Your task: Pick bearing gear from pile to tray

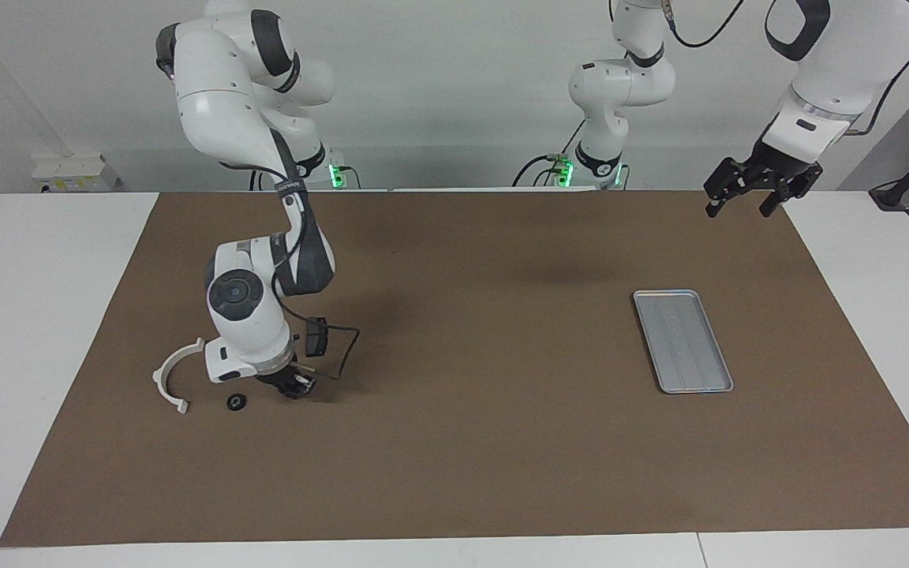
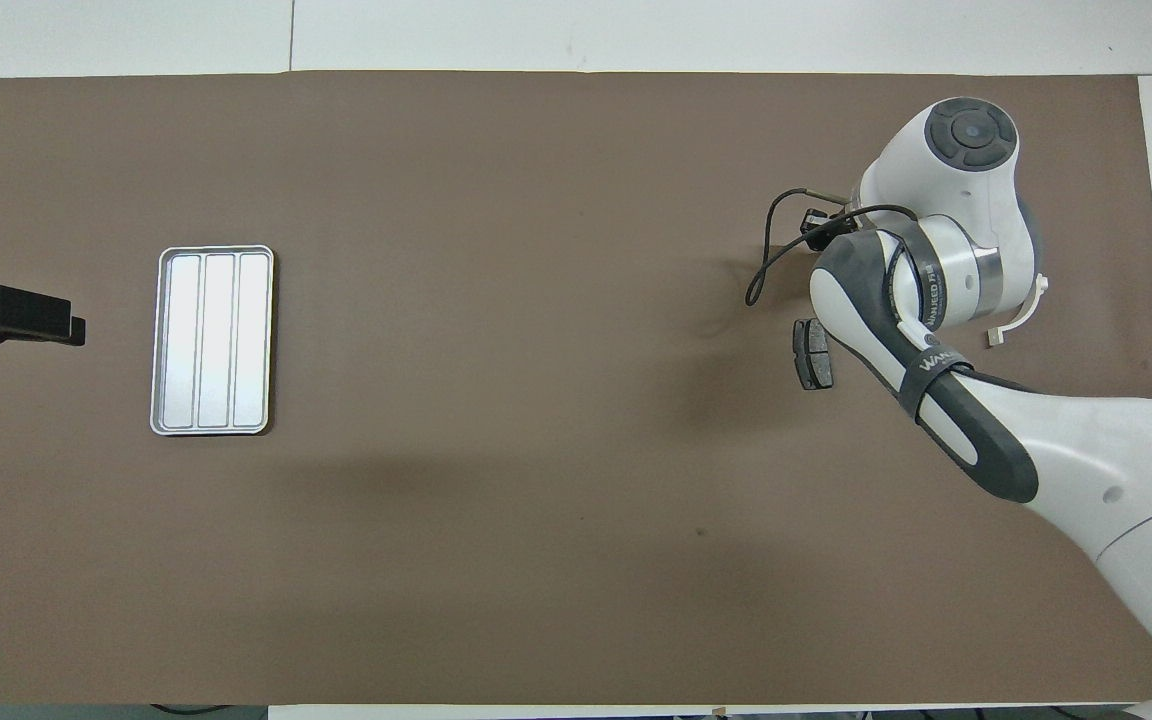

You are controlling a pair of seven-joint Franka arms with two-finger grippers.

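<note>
Brown matting (image 1: 454, 442) carries our pile (image 1: 186, 379) at the right arm's end, where our right gripper (image 1: 294, 386), pinched shut low there on something we cannot identify, should lift straight before crossing to the tray (image 1: 682, 341), left gripper (image 1: 746, 193) waiting open.

- Mat (image 1: 470, 442) under my arms: brown, matt, looks like card or felt; no shine on it.
- Table (image 1: 36, 331) around the mat: white, smooth, faint sheen.
- Tray (image 1: 682, 341): silver-grey metal, satin finish, ridged floor; it reads bright from overhead.
- Half-ring piece (image 1: 173, 375): white, looks like plastic, smooth, matt.
- Small round piece (image 1: 237, 401): black, dull; I can't tell the material.
- Brake pad (image 2: 813, 354): dark grey, flat, matt face.
- Right arm (image 1: 245, 315) shells: glossy white plastic, dark matt joint covers.
</note>
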